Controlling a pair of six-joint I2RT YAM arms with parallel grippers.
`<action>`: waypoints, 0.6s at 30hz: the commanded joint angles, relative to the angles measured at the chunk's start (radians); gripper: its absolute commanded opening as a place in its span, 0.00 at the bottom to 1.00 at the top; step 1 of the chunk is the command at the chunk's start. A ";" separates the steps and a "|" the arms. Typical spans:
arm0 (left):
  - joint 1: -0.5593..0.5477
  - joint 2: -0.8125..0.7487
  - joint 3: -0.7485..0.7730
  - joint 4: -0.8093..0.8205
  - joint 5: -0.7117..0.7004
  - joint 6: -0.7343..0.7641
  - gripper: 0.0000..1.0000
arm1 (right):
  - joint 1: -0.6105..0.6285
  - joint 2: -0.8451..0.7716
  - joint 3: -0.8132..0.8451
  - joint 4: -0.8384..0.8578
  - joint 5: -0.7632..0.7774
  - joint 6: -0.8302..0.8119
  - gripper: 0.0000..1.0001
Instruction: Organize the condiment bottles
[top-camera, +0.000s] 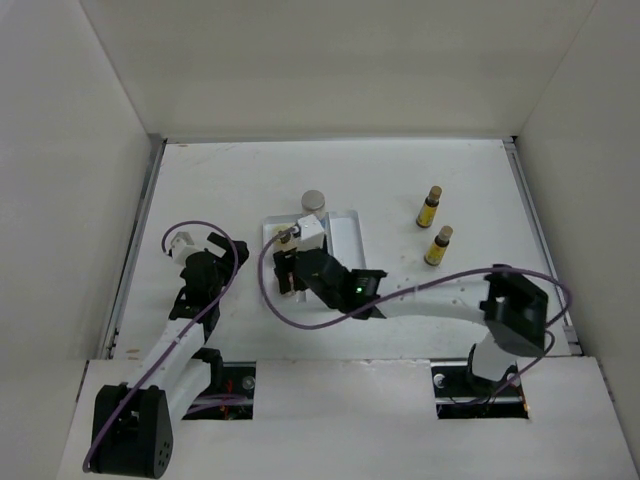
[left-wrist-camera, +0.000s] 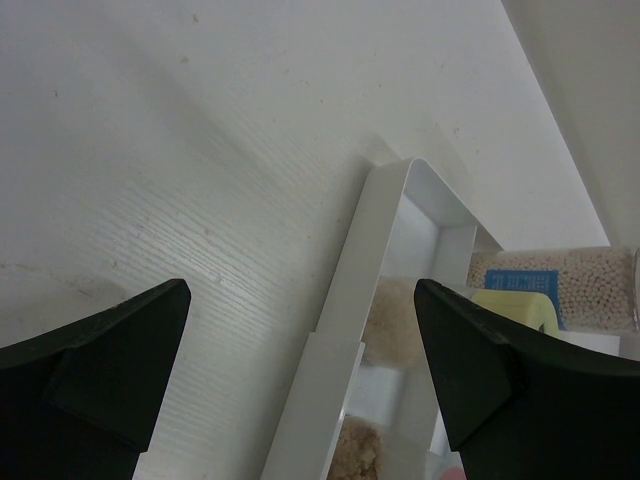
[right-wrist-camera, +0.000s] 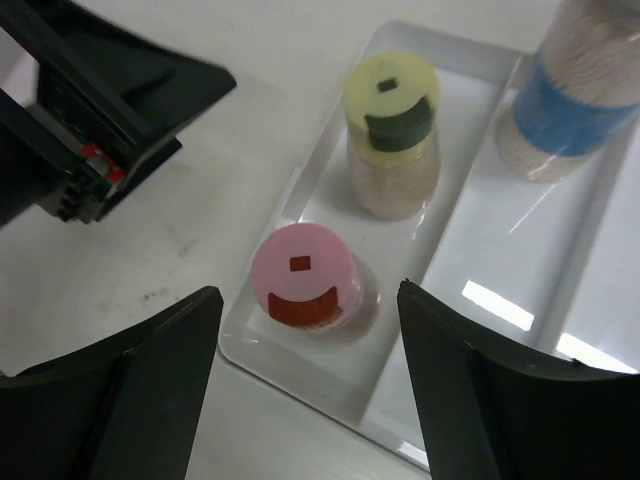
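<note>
In the right wrist view a pink-capped bottle and a yellow-green-capped bottle stand upright in the left compartment of the white tray. The clear jar with the blue label stands at the tray's far end; its grey lid shows from above. Two slim amber bottles stand on the table to the right of the tray. My right gripper is open just above the pink-capped bottle, one finger on each side, apart from it. My left gripper is open and empty beside the tray's left rim.
The tray lies mid-table with my right arm stretched across to it. My left gripper hovers close to the tray's left side and shows in the right wrist view. White walls enclose the table.
</note>
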 joint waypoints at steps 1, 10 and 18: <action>0.000 -0.002 0.003 0.037 0.004 0.005 1.00 | -0.039 -0.240 -0.082 0.052 0.070 -0.006 0.78; -0.007 0.002 0.007 0.045 0.003 0.008 1.00 | -0.445 -0.822 -0.501 -0.143 0.345 0.051 0.76; -0.015 0.015 0.018 0.042 0.001 0.013 1.00 | -0.708 -0.785 -0.523 -0.252 0.250 0.039 0.77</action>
